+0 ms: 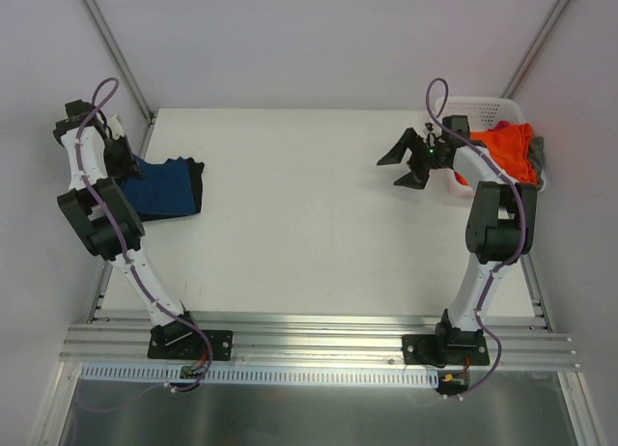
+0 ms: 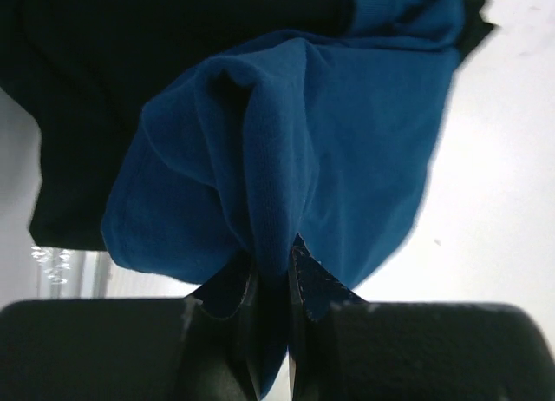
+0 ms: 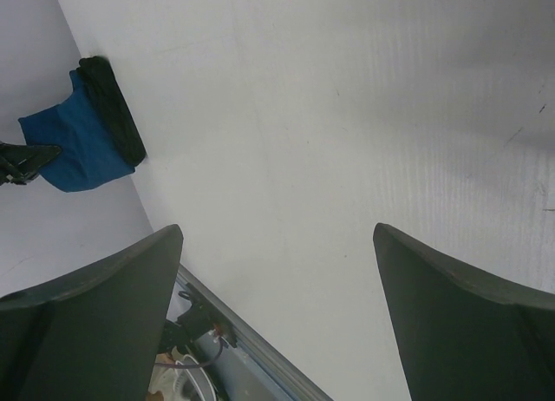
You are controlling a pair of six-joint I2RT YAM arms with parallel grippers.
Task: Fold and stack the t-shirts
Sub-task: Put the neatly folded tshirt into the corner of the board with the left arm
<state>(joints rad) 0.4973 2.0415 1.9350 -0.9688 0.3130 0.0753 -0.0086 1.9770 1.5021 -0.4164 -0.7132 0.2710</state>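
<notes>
Pinched cloth sits closest in the left wrist view: a fold of the blue t-shirt (image 2: 295, 158) is gathered into a ridge and clamped between the narrow fingers of the left pincer (image 2: 270, 288), which are drawn almost together on the fabric. Just behind the blue cloth and touching it lies the black t-shirt (image 2: 130, 62), dark and rumpled across the upper left of that view.

From above, both shirts lie together at the far left side of the desk (image 1: 309, 234). The blue one is toward the left arm, and the black one shows along its right and lower edges. The right wrist camera sees the same pair from across the desk, the black one as a dark band along the edge of the blue.

Well apart from them, the right pincer (image 1: 407, 161) hangs over the far right part of the desk with its fingers spread wide and nothing between them. Just beside it, at the far right corner, stands the white basket (image 1: 483, 103), holding a bunched orange t-shirt (image 1: 504, 149). A grey t-shirt (image 1: 538, 156) hangs at the basket's right rim.
</notes>
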